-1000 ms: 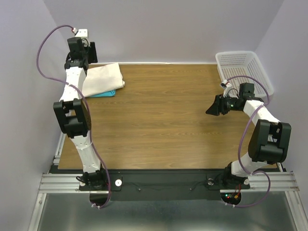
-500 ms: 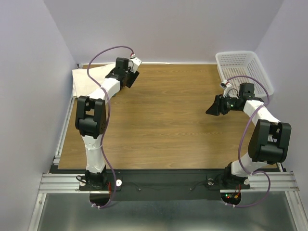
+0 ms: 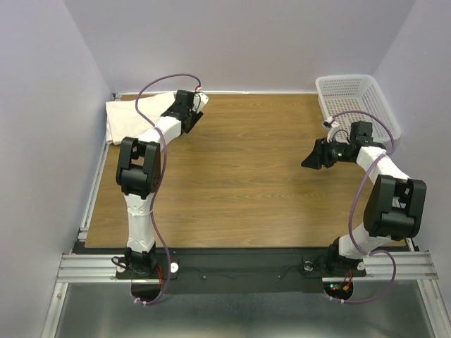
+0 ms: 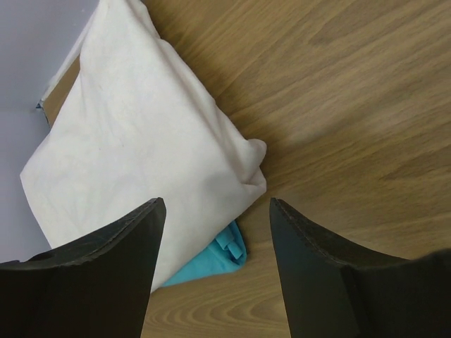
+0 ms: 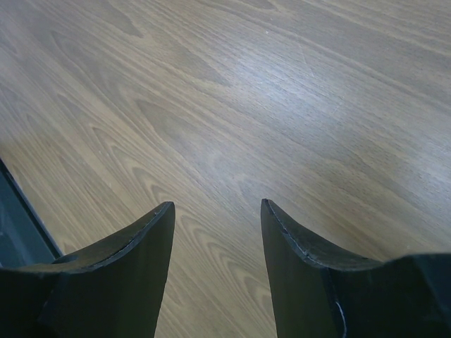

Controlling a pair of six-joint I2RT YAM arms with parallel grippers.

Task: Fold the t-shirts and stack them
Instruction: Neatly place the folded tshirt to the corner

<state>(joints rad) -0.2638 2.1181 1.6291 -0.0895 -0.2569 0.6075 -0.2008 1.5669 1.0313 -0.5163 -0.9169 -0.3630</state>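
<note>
— Nearest us, what is our right gripper [image 5: 216,204] doing?

— Its jaws are spread over the bare brown wood-grain table [image 3: 246,183], with nothing between them.

— And our left gripper [image 4: 215,204], farther out?

— It's spread too, and empty. It points at the stack in the far-left corner, where the folded cream cotton t-shirt [image 4: 141,141] lies on the folded turquoise cotton t-shirt [image 4: 215,259]. Only a blue corner shows.

— How would we expect them to handle?

— Soft, light and limp, we judge. We'd pinch a folded edge through all layers, or the folds may sag open.

— And the count?

— We count two shirts, two grippers and one white perforated plastic basket [image 3: 350,79], far right.
</note>
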